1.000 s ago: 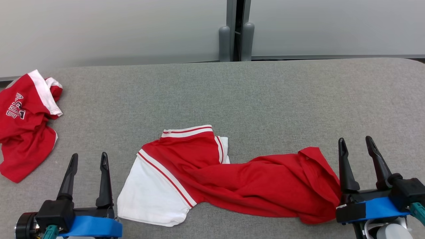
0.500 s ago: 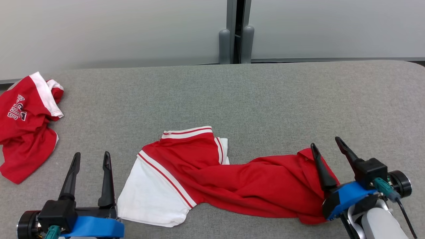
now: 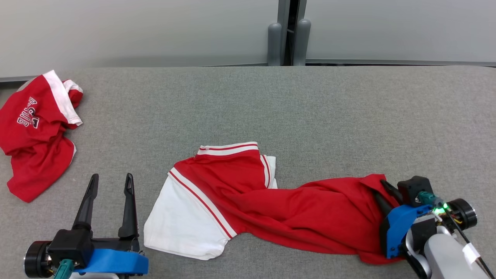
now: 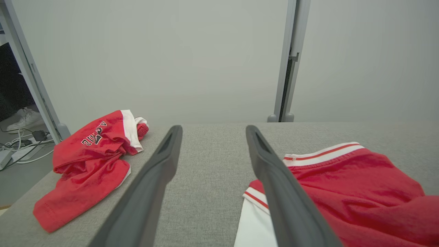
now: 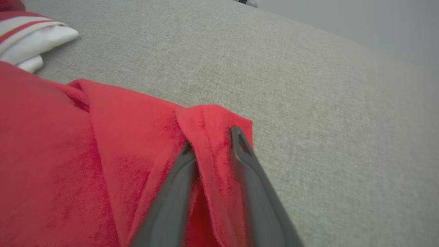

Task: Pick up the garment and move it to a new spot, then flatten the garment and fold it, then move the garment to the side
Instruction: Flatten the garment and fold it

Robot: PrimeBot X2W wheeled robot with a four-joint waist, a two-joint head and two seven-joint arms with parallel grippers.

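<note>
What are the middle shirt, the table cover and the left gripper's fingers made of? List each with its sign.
Shirt: soft matt knit cloth, perhaps cotton; it wrinkles and drapes in folds.
Table cover: grey matt woven fabric; a fine speckled weave shows.
Fingers of the left gripper: dark, smooth, slightly sheeny, probably plastic or rubber; which is unclear.

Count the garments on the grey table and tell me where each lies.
2. One red-and-white garment lies stretched across the near middle, its right end in the right pincer. A crumpled red one with lettering sits at the left edge.
</note>
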